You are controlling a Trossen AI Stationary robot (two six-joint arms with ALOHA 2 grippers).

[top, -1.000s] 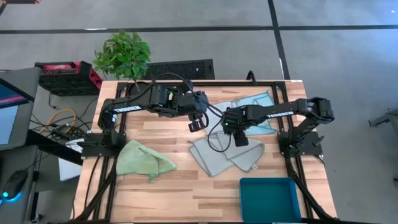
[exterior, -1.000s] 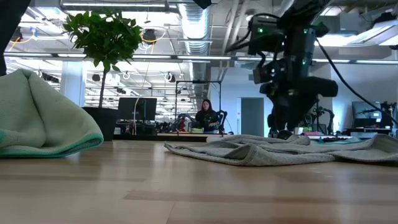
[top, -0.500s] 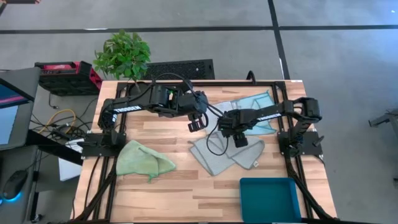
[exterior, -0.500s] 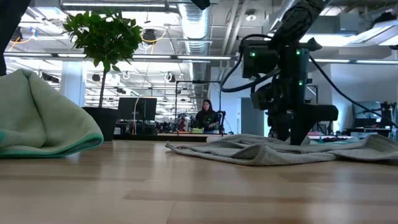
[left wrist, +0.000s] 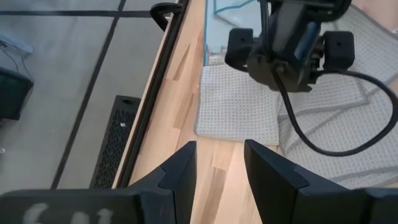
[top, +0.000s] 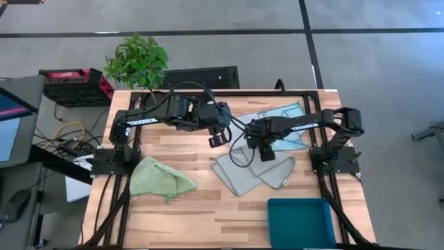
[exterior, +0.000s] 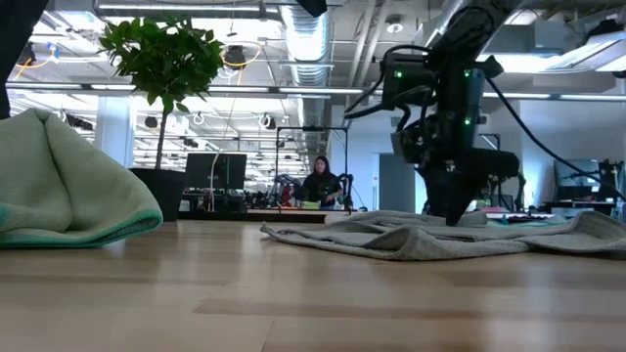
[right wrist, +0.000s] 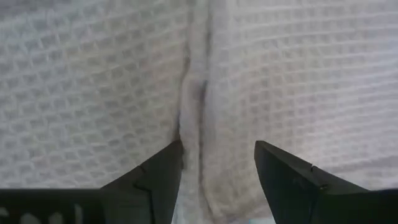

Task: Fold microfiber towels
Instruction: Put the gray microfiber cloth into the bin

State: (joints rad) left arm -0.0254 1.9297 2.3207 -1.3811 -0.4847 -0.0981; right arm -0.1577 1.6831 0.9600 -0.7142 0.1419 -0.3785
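Observation:
Two grey towels [top: 239, 173] lie overlapping and rumpled at the table's middle right, low and flat in the low view [exterior: 421, 238]. A light blue towel [top: 286, 117] lies spread behind them. A light green towel [top: 159, 178] lies bunched at the near left. My right gripper [top: 266, 154] is open and points down at the grey towels. Its fingers stand on either side of a raised ridge of grey cloth [right wrist: 193, 93]. My left gripper [top: 217, 139] is open and empty, held above bare wood to the left of the grey towels. My right gripper [right wrist: 217, 146] points down at the grey towel, its open fingers astride the ridge of cloth. In the low view its tips [exterior: 453, 217] reach the towel's top. I cannot tell whether they touch it. The towel lies on the table.
A teal bin [top: 302, 221] stands at the near right corner. A potted plant [top: 137, 61] and a red crate [top: 73, 82] stand beyond the far left edge. There is bare wood between the green and grey towels. A person [exterior: 320, 183] sits far off in the room.
My right gripper has dropped a little over the grey towels. The towels have stayed where they were.

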